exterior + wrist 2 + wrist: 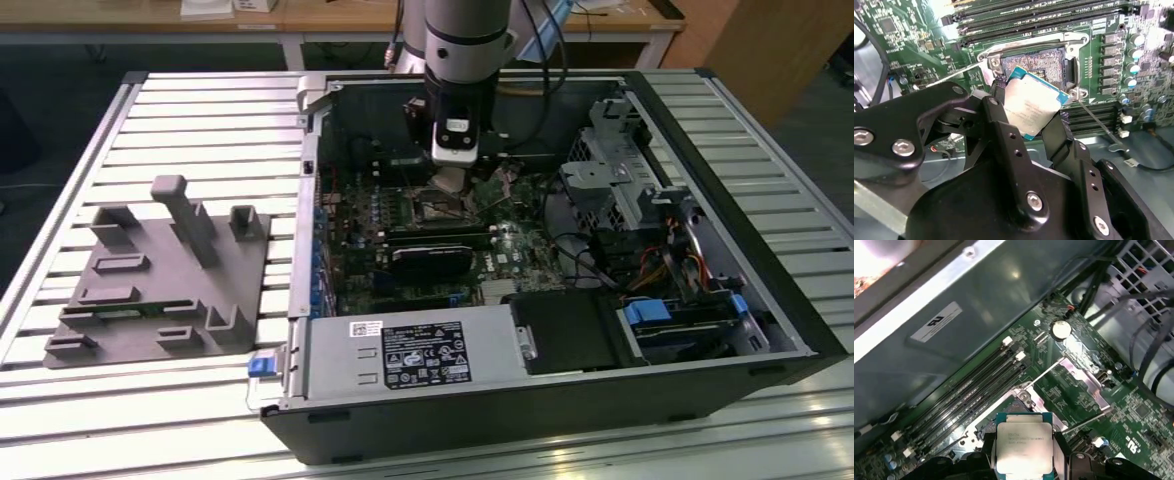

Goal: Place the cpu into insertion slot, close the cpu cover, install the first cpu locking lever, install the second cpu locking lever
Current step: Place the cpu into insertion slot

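My gripper [451, 178] is inside the open computer case, shut on the cpu [1031, 107], a flat square chip with a silvery top and a green edge. Its black fingers [998, 117] clamp two opposite sides of the chip in both wrist views, and the cpu [1023, 447] faces the camera. The chip hangs just above the insertion slot [1036, 61], a dark square socket with a silvery border on the green board. The cpu cover [1081, 376] stands swung open beside the socket. Two thin locking levers [1043, 371] [1099, 125] stick out, unlatched.
Long black memory slots [969, 390] run beside the socket. A silvery power-supply box [427, 355] fills the case's front, and a drive cage [617, 170] with cables sits at the exterior view's right. A grey fixture [160, 270] lies on the slatted table.
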`<state>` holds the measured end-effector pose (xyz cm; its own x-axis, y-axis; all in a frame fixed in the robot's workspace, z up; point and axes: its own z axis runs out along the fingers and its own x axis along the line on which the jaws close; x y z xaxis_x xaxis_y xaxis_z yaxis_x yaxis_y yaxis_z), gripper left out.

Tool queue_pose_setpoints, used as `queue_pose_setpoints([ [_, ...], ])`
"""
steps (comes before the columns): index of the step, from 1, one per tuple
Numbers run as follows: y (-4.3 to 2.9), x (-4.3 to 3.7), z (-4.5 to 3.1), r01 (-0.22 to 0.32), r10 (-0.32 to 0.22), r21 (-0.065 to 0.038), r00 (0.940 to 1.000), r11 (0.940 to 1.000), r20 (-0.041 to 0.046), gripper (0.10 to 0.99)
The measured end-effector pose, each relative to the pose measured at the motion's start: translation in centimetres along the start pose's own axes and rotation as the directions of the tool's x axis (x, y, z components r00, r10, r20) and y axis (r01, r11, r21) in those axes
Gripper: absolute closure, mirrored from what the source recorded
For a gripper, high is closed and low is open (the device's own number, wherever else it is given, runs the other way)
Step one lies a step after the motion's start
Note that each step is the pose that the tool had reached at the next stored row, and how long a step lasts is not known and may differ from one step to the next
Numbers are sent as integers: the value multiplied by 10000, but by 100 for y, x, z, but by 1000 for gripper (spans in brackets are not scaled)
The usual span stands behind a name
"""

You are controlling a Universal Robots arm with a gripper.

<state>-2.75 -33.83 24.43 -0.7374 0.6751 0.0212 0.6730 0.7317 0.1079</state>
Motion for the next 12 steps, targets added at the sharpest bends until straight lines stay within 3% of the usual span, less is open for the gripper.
queue_pose_setpoints([
  [5,0,0,7,-837,837,-23,9965,9965,90,545],
  [12,-4,1,27,-1798,1798,-57,9835,9837,192,545],
])
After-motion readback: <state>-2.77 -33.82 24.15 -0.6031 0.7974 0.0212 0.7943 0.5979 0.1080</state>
